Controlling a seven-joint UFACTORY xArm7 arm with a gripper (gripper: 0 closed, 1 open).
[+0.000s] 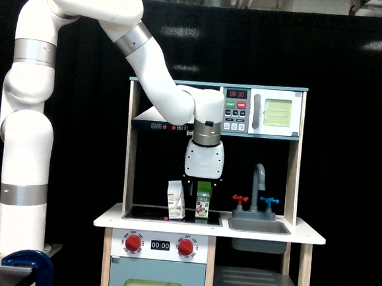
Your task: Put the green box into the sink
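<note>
Approach is the step in hand, as you can judge from the one view. Your hand [203,183] hangs straight over the green box [203,203], its tips just below the carton's top, on either side of it. The fingers are spread wide, dark against a dark backdrop, but contact with the box is unclear.

The box stands upright right below the hand, on the black stovetop [172,215]. A white carton [176,199] leans just beside it, on the exterior view's left of the hand. The sink [259,226] lies lower and off to the exterior view's right of the hand, set in the desk [306,237], with the faucet [259,181] rising behind it and red and blue taps either side.

Nothing is in the sink yet. Your next move probably calls for a short descent until the fingers straddle more of the box, then a firm close. Keep clear of the white carton. After the lift, carry it over the basin's near edge and keep away from the faucet.
</note>
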